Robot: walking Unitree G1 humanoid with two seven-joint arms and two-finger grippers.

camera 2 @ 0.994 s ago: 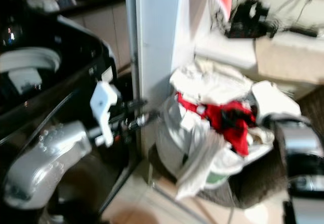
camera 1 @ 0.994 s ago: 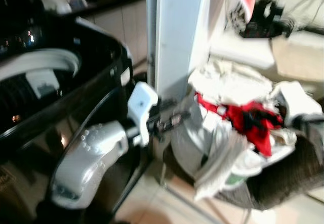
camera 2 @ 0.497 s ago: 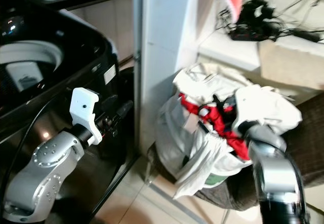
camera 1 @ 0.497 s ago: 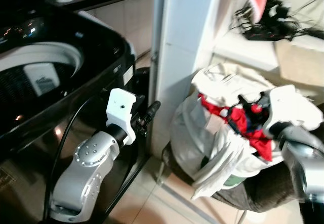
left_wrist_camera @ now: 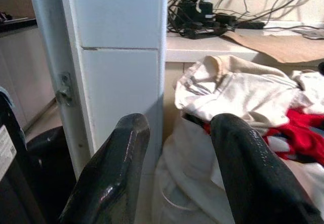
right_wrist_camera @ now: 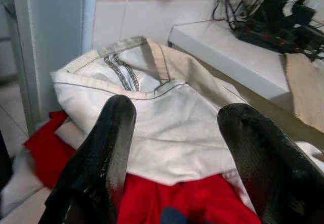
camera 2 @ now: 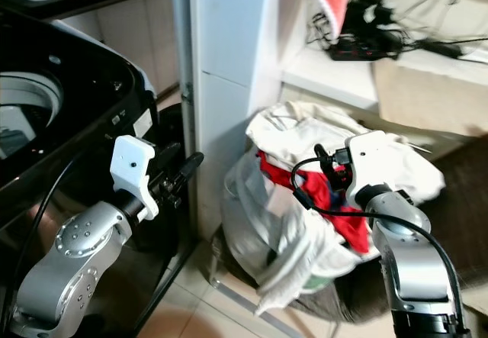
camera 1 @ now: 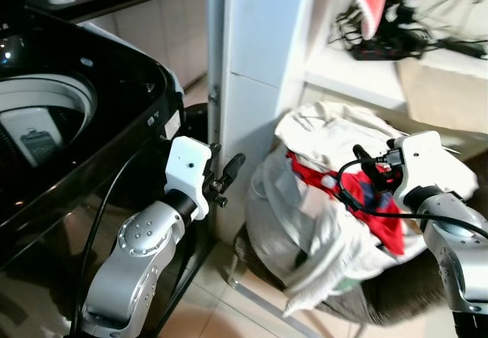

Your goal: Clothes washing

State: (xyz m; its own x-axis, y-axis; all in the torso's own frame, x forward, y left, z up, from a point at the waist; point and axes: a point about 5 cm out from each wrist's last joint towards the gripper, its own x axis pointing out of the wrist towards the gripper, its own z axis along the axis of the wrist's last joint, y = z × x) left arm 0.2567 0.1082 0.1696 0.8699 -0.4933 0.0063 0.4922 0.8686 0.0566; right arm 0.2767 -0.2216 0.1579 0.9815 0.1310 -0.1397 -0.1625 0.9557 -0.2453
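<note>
Your right gripper (right_wrist_camera: 174,148) hovers just above the laundry pile (camera 1: 335,201), its 2 fingers spread apart and empty over a cream garment (right_wrist_camera: 167,113) and a red garment (right_wrist_camera: 167,198). Your left gripper (left_wrist_camera: 177,153) is also spread and empty, beside the white pillar (camera 1: 259,63). The black washing machine (camera 1: 69,117) stands at your left, drum uncovered.

A white pillar (camera 1: 259,63) stands upright. Tangled black cables (camera 1: 381,37) lie on a white shelf (camera 1: 358,75) beside brown paper (camera 1: 442,94).
</note>
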